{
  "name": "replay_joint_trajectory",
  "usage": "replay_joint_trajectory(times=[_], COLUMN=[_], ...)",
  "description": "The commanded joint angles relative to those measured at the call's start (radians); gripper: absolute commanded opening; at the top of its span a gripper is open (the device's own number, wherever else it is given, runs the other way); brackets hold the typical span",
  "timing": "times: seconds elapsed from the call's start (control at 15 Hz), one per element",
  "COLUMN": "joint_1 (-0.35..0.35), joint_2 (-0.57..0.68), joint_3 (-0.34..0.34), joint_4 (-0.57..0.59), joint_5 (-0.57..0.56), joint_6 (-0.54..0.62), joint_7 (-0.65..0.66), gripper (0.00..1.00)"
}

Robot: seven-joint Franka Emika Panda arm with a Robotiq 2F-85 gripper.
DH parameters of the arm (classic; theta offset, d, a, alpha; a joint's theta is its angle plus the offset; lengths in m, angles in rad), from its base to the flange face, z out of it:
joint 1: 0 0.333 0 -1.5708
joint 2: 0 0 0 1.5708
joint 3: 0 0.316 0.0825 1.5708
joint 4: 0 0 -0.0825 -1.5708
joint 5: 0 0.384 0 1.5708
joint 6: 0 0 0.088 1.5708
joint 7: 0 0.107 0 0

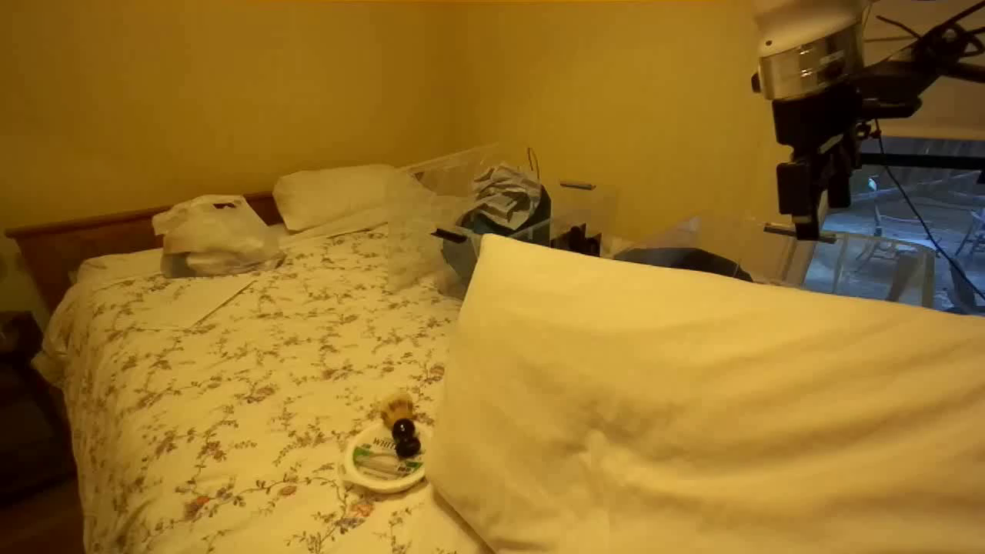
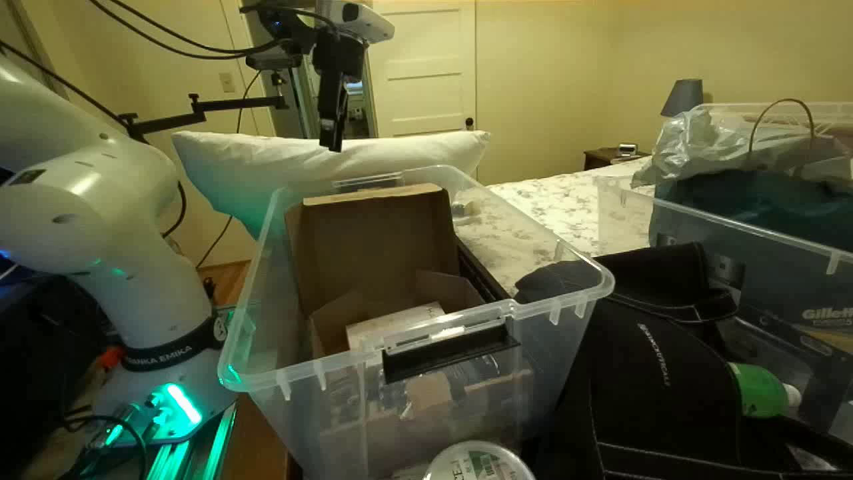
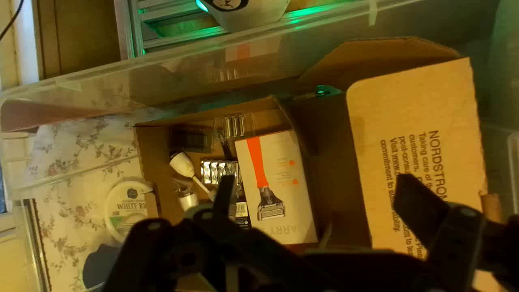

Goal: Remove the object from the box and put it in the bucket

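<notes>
Saw the gripper [image 3: 315, 182] spread wide and holding nothing in the wrist view, well above the cardboard box [image 2: 363, 250]; took the razor carton [image 3: 275, 186], lying flat inside that box toward nine o'clock of the gap, for the likeliest object. Judged a straight descent risky, with the three o'clock finger [image 3: 417, 202] lined up over the printed flap [image 3: 413, 142] and apt to crumple it, and its partner over a shiny pack [image 3: 217, 170]. Feared the razor carton skidding out for want of a deep bite on so flat a thing, or knocking the rim of the clear bin [image 2: 293, 420] if lifted too low. Found no plain bucket; guessed at the rice tub [image 3: 125, 211], beyond the box at nine o'clock and perhaps lidded, so liable to shed a load. Counted one gripper, one cardboard box, one razor carton, one shiny pack between nine and ten o'clock of that, another pack [image 3: 233, 125] at eleven, one white-headed stick [image 3: 182, 164] toward nine, and two rice tubs, including a second tub [image 1: 377, 465] under one brush [image 1: 399, 415] in an exterior view; could not count things hidden behind the fingers
</notes>
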Motion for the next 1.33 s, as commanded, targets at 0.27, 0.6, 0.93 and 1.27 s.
replay_joint_trajectory(times=[0.27,0.6,0.93,1.27], joint_1=[0.025,-0.005,-0.068,-0.1], joint_2=[0.006,0.046,0.153,0.229], joint_3=[-0.02,-0.031,-0.062,-0.134], joint_4=[0.002,0.002,-0.013,-0.086], joint_5=[-0.009,-0.01,-0.026,-0.109], joint_6=[-0.002,0.024,0.123,0.318], joint_7=[0.011,0.06,0.235,0.333], gripper=[1.0,1.0,1.0,1.0])
